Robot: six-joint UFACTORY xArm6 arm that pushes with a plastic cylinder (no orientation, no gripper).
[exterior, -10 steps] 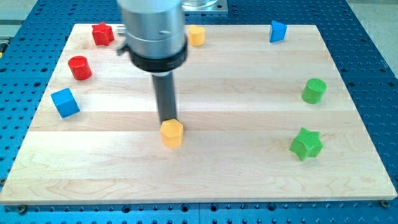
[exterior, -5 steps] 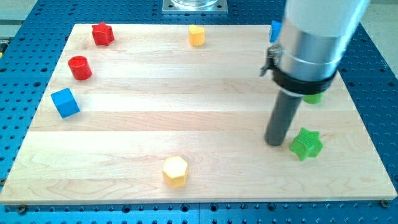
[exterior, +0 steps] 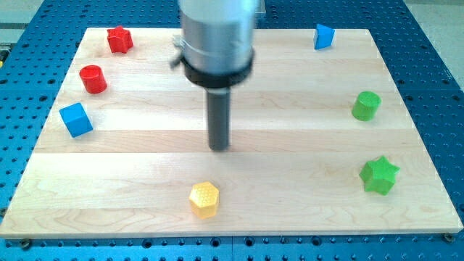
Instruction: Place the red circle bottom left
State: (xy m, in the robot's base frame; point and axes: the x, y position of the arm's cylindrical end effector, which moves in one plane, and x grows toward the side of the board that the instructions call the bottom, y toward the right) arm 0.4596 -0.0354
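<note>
While no gripper exists on this rig, so no jaw state to report, my tip (exterior: 219, 147) moves mid-board, touching nothing, yellow hexagon (exterior: 204, 199) below. Red circle (exterior: 92, 78) sits upper left, above blue cube (exterior: 76, 119); push not begun, whole trip remaining. Blocks matte plastic, board (exterior: 290, 94) pale wood grain.
</note>
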